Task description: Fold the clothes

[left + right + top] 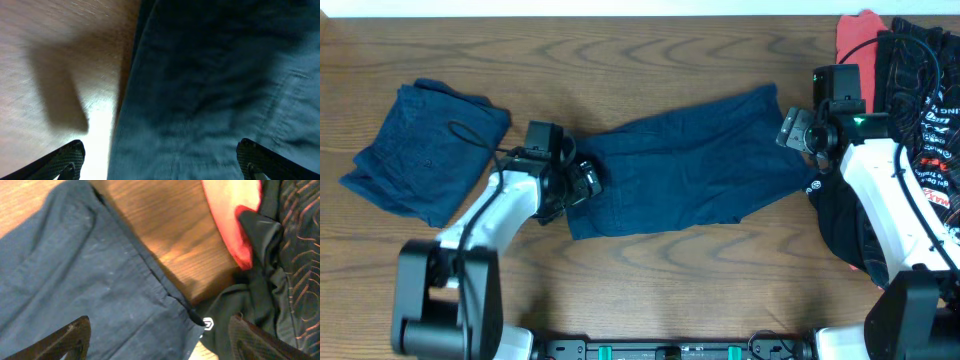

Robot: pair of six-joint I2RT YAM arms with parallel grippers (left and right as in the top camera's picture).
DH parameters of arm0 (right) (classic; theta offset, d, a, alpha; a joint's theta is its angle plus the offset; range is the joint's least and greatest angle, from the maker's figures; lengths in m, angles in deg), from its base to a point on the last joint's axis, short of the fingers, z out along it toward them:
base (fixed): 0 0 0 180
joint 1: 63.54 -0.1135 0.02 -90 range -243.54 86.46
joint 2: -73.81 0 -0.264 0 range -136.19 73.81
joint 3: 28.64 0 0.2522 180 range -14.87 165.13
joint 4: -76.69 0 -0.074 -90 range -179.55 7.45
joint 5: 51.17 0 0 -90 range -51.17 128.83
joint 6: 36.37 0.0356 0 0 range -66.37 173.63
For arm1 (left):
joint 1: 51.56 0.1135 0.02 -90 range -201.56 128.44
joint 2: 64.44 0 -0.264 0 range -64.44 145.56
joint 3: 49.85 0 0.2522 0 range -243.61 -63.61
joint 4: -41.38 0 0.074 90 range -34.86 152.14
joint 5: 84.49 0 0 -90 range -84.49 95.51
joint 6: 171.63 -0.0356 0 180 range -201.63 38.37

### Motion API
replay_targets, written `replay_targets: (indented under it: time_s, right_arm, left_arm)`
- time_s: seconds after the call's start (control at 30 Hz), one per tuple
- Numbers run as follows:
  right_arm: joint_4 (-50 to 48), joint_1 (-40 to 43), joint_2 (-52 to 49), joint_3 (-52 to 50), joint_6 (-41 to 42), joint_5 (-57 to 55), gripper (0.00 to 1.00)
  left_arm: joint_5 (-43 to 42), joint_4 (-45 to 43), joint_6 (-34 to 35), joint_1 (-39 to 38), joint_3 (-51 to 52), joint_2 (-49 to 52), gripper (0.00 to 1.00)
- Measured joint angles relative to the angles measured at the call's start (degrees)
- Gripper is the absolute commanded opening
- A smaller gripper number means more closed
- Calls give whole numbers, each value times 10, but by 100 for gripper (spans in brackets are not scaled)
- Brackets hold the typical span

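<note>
Dark blue garment is lying flat mid-desk, reaching toward the right edge. Left claw is hanging over its left end, fingers spread wide, pinching nothing. Right claw is sitting over its right end, also spread, gripping nothing. Folded blue piece is resting near the left edge; clothes pile is filling the far right corner.

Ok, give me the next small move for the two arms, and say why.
Probably lower both and close on the ends of the blue garment. The left gripper is open over its left edge, with bare table beside it. The right gripper is open over its right edge, next to the pile of clothes. The garment lies spread out, ungrasped.
</note>
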Motion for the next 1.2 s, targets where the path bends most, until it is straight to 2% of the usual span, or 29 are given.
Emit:
replay_targets:
  time_s: [0.03,0.07,0.17,0.23,0.27,0.43,0.53,0.77,1.03,1.2]
  right_arm:
    - [0,0,2,0,-9,9,75]
    - [0,0,2,0,-16,17,70]
    - [1,0,2,0,-45,50,32]
    - [0,0,2,0,-72,80,9]
    - [0,-1,2,0,-85,95,1]
    - [-1,-17,2,0,-133,152,1]
    - [-6,-34,2,0,-149,168,1]
    - [-28,-99,-10,0,-169,198,1]
    - [-63,-195,-124,0,-170,258,1]
    - [-133,-275,-217,0,-156,317,1]
  left_arm:
    - [-5,-8,-1,0,0,13,99]
    - [-13,-15,-1,0,-3,26,91]
    - [-42,-60,-3,0,-12,44,57]
    - [-57,-71,-6,2,-14,56,6]
    - [-62,-74,-9,2,-14,61,6]
    - [-78,-62,-35,1,-13,67,6]
    - [-76,-17,-47,1,-13,50,6]
    - [-59,80,-56,2,-17,-63,6]
    - [-55,106,-59,2,-25,-180,6]
    - [-55,109,-59,2,-30,-224,6]
